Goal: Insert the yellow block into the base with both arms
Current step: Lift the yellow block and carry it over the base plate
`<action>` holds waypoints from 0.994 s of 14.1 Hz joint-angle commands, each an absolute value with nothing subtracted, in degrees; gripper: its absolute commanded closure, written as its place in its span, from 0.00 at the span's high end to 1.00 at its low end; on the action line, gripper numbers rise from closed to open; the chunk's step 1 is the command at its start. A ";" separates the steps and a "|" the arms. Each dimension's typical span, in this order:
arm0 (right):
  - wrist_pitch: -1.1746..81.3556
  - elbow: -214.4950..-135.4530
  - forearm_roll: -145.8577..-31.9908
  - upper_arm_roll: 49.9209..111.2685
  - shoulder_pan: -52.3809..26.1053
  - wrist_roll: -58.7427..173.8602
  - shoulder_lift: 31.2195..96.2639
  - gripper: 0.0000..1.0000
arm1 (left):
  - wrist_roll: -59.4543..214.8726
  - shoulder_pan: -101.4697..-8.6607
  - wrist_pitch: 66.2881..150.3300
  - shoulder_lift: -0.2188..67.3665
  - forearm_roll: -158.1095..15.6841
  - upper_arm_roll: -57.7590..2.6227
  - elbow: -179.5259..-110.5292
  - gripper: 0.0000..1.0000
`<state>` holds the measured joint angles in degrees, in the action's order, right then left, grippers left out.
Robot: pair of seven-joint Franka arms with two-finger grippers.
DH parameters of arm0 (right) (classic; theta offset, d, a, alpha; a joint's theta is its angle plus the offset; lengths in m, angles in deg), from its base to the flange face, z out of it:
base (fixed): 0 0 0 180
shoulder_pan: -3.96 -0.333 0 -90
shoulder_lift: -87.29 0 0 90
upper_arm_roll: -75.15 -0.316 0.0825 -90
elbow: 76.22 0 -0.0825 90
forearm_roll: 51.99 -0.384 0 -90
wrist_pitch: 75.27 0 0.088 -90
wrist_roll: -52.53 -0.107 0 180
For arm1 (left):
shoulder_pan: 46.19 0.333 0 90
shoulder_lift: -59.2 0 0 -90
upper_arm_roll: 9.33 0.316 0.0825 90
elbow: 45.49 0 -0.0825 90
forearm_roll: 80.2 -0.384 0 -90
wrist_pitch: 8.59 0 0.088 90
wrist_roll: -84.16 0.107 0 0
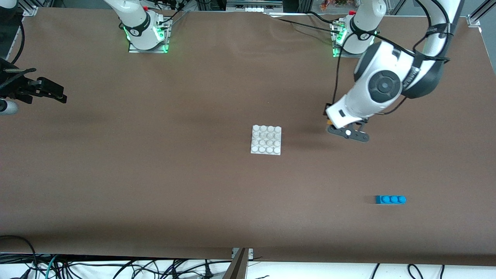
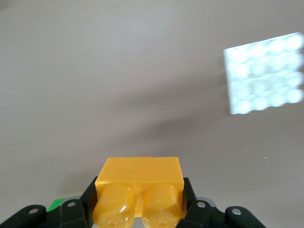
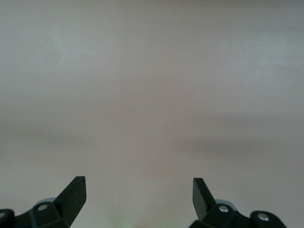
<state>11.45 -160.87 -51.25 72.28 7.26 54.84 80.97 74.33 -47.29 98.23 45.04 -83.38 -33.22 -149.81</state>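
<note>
Blue brick (image 1: 390,199) nearest — left pincer (image 2: 140,199) clamps yellow block (image 2: 139,183).

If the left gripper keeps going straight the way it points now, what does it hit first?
Probably bare table. The left gripper, shut on the yellow block, points down at brown surface; the base sits off to one side of that line, though depth is hard to judge.

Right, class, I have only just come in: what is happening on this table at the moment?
The left pincer is shut on the yellow block and holds it up over bare table beside the base, toward the left arm's end. The block is not yet on the white studded base, which lies mid-table. The right pincer waits open over bare table. A blue brick lies nearer the front camera, untouched.
</note>
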 commanded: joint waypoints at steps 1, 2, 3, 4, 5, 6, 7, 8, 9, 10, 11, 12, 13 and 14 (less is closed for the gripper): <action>11.39 -160.24 -50.85 71.98 7.83 54.20 80.79 1.00 | 72.13 -51.27 96.09 41.01 -84.25 -33.68 -143.32 0.19; 11.39 -160.24 -50.85 71.98 7.83 54.20 80.79 1.00 | 69.94 -53.20 95.91 40.48 -84.60 -33.68 -143.31 0.19; 11.39 -160.24 -50.85 71.98 7.83 54.20 80.79 1.00 | 66.70 -55.05 96.00 39.43 -84.69 -33.50 -143.23 0.19; 11.39 -160.24 -50.85 71.98 7.83 54.20 80.79 1.00 | 63.10 -55.50 96.00 37.68 -84.69 -33.50 -142.36 0.20; 11.39 -160.24 -50.85 71.98 7.83 54.20 80.79 1.00 | 61.41 -55.42 96.17 34.53 -84.60 -33.24 -140.08 0.20; 11.39 -160.24 -50.85 71.98 7.74 54.20 80.79 1.00 | 61.05 -55.25 96.26 30.67 -84.77 -33.15 -136.93 0.20; 11.39 -160.24 -50.85 71.98 7.83 54.20 80.79 1.00 | 60.70 -55.24 96.26 26.89 -83.99 -33.15 -133.94 0.20; 11.39 -160.24 -50.76 71.98 7.83 54.20 80.79 1.00 | 60.17 -55.16 96.35 24.15 -83.37 -33.15 -131.39 0.20; 11.39 -160.24 -50.76 71.98 7.83 54.20 80.79 1.00 | 60.08 -55.33 97.05 22.04 -81.98 -33.24 -130.49 0.20; 11.39 -160.24 -50.76 71.98 7.83 54.20 80.79 1.00 | 59.99 -55.77 99.40 20.02 -81.27 -33.24 -129.52 0.20; 11.39 -160.24 -50.76 71.98 7.83 54.20 80.79 1.00 | 59.73 -57.34 102.47 18.34 -81.26 -33.24 -128.91 0.20; 11.39 -160.24 -50.76 71.98 7.83 54.20 80.79 1.00 | 58.33 -59.62 104.68 17.20 -81.52 -33.06 -128.90 0.19; 11.31 -160.24 -50.76 71.98 7.83 54.20 80.79 1.00 | 55.27 -61.38 106.96 16.05 -81.70 -32.80 -128.81 0.19; 11.39 -160.24 -50.76 71.98 7.83 54.20 80.79 1.00 | 52.98 -62.53 108.90 15.95 -81.70 -32.28 -128.81 0.19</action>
